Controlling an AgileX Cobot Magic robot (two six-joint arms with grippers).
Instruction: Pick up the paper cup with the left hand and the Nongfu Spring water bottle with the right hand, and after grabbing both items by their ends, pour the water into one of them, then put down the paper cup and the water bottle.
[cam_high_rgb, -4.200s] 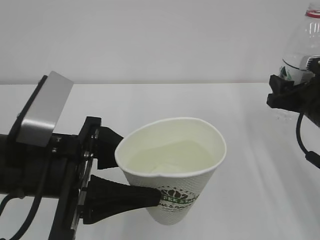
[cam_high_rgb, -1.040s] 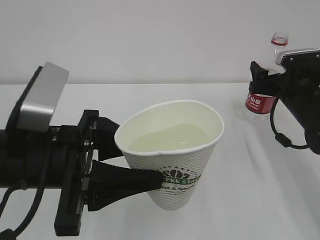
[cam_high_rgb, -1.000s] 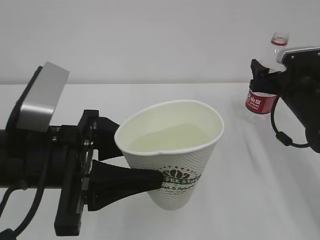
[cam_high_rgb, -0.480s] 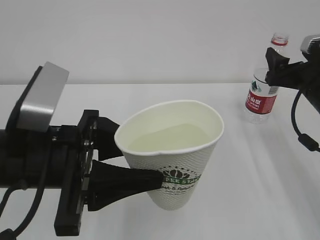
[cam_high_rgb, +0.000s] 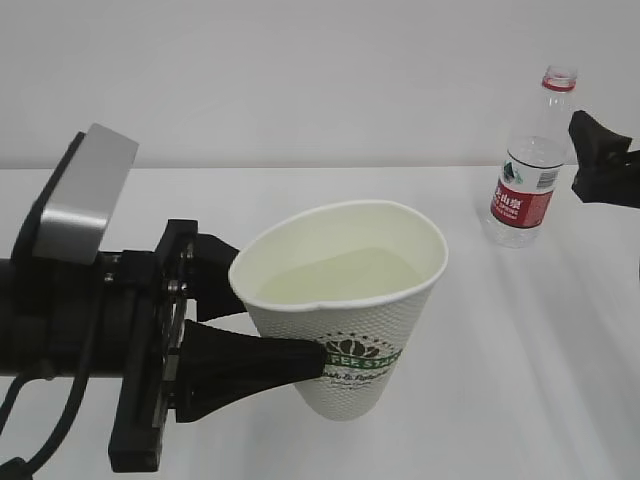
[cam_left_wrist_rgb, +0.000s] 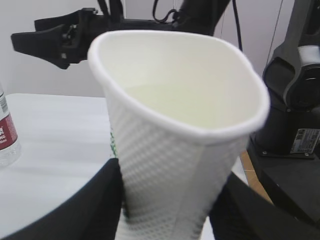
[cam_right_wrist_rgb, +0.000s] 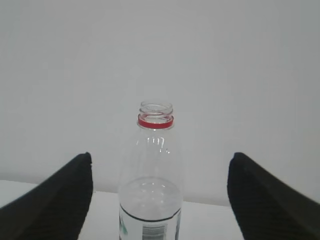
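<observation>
We saw the left tool (cam_high_rgb: 285, 330) clamped on the paper cup (cam_high_rgb: 345, 320), which seemingly held water (cam_high_rgb: 335, 275). The right tool (cam_high_rgb: 600, 160) stood wide, clear of the uncapped Nongfu Spring water bottle (cam_high_rgb: 528, 165) upright on the bench (cam_high_rgb: 520, 350).

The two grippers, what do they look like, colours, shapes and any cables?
The left hand is matte black, with long fingers tapering to points and a grey metallic block on its body; a black cable loops below. The right hand is also black with pointed fingers; only its tips show.
</observation>
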